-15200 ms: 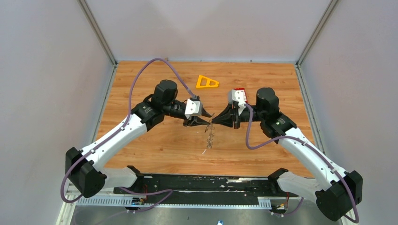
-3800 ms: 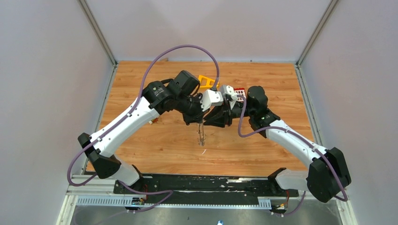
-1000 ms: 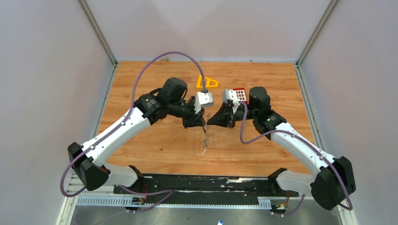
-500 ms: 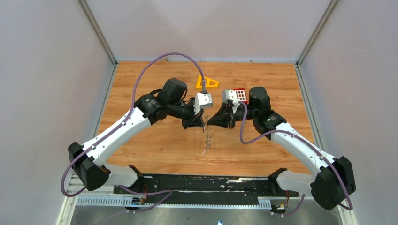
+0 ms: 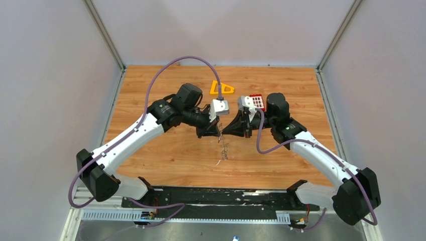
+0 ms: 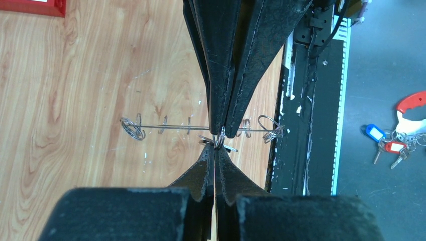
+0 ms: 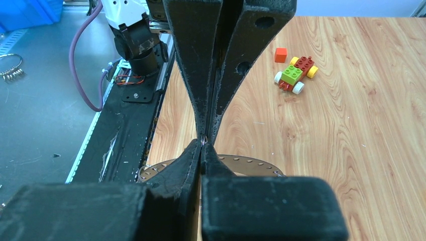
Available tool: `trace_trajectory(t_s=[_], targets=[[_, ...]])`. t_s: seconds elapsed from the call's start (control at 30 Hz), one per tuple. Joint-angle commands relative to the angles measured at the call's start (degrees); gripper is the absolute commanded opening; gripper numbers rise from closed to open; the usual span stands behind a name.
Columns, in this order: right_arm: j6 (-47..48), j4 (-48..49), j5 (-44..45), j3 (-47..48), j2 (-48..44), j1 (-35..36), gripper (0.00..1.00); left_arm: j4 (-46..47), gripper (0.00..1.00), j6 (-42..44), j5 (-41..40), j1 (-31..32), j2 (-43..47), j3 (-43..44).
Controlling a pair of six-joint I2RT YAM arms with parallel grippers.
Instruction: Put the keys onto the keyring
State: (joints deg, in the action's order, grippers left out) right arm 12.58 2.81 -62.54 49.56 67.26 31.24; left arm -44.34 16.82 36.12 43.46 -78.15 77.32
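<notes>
Both pairs of fingers are pressed together and meet tip to tip at the centre of the overhead frame, the left gripper (image 5: 218,133) pointing in from the left and the right gripper (image 5: 224,132) from the right. Between the tips sits a small silvery piece, which we take for a small ring on the keyring (image 6: 219,142), pinched from both sides; its long axis is too small to read. The keyring (image 7: 251,161) shows as a grey arc low in the right wrist frame, directly beneath the tips and equally near both arms. Whether it rests on the counter (image 5: 166,150) we cannot tell.
</notes>
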Motion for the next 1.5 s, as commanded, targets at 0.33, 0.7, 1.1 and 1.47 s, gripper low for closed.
trace_trajectory(t_s=[0.33, 0.7, 1.1, 1.47], targets=[[0.6, 3.96, -0.66, 2.28, -2.7, -0.19, 0.0, -0.5, 0.04, 1.56, 2.61, -0.38, -0.93, 1.57], [0.57, 4.04, -0.7, 2.28, -2.68, -0.15, 0.0, -1.41, 0.02, 2.8, 4.28, -0.92, -0.77, 0.83], [-0.27, 4.8, -1.14, 2.12, -2.68, -0.19, 0.0, 0.51, 0.1, 3.67, 6.07, -1.2, -0.93, -0.37], [-1.13, 5.79, -1.53, 1.94, -2.97, -0.14, 0.0, 8.77, 0.18, 5.22, 10.75, -1.45, 2.06, -4.26]])
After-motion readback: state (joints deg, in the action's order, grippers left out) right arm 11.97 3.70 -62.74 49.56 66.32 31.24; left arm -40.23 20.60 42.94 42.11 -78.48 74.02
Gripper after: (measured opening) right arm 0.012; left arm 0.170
